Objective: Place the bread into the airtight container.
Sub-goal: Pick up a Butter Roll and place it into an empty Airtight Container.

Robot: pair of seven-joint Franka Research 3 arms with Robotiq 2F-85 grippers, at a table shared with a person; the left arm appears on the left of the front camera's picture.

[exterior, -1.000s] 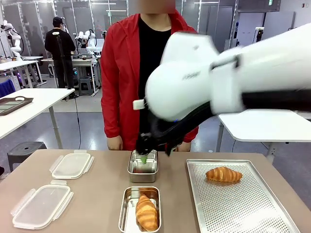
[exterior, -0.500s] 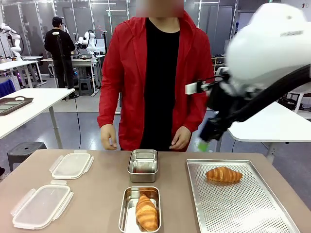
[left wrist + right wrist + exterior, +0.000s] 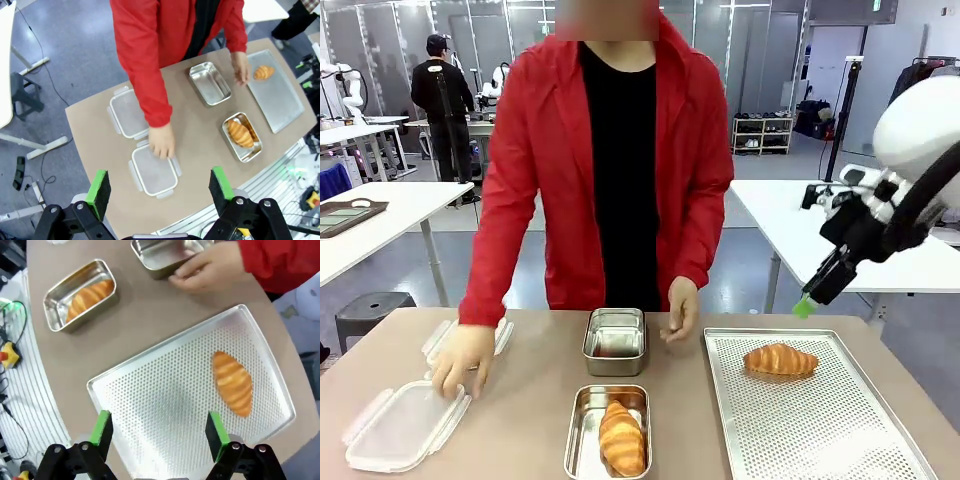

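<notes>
Below the right tool [image 3: 159, 426], spread and empty, a croissant [image 3: 232, 383] lies on the perforated tray [image 3: 165, 390]. Its long axis crosses the closing line.

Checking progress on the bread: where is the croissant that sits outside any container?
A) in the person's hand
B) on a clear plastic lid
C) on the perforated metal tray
C: the golden croissant lies on the bare surface of the perforated silver metal tray.

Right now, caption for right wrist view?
Open right end effector above perforated tray holding one croissant; person's hand at a steel container.
</notes>
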